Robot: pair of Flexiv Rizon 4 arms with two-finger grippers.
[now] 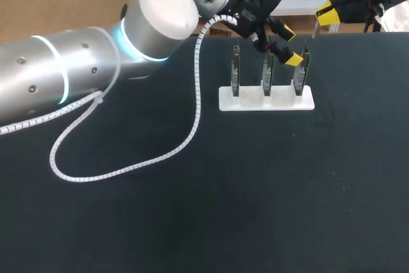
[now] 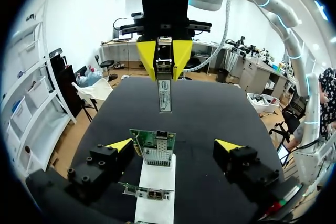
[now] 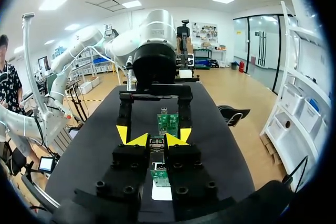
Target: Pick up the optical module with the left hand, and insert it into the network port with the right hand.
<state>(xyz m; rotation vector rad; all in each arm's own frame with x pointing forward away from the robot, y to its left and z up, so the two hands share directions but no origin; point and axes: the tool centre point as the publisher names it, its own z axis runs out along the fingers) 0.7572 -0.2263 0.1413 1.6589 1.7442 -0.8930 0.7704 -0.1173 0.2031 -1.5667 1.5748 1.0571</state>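
Note:
My right gripper point(image 1: 327, 12) hangs over the table's far right edge, shut on the optical module point(image 2: 165, 95), a slim metal bar pointing down. In the right wrist view the module point(image 3: 156, 143) sits between that gripper's point(image 3: 156, 140) yellow tips. My left gripper point(image 1: 289, 45) is open, its fingers spread well apart. In its own view the left gripper point(image 2: 174, 145) straddles an upright green network card point(image 2: 155, 149) without touching it. That card's port faces the module, which hangs a short way ahead of it and apart from it.
A white holder point(image 1: 266, 98) at the table's far middle carries three upright cards point(image 1: 236, 68). The left arm's white spiral cable point(image 1: 128, 169) loops over the dark table point(image 1: 255, 196) at the left.

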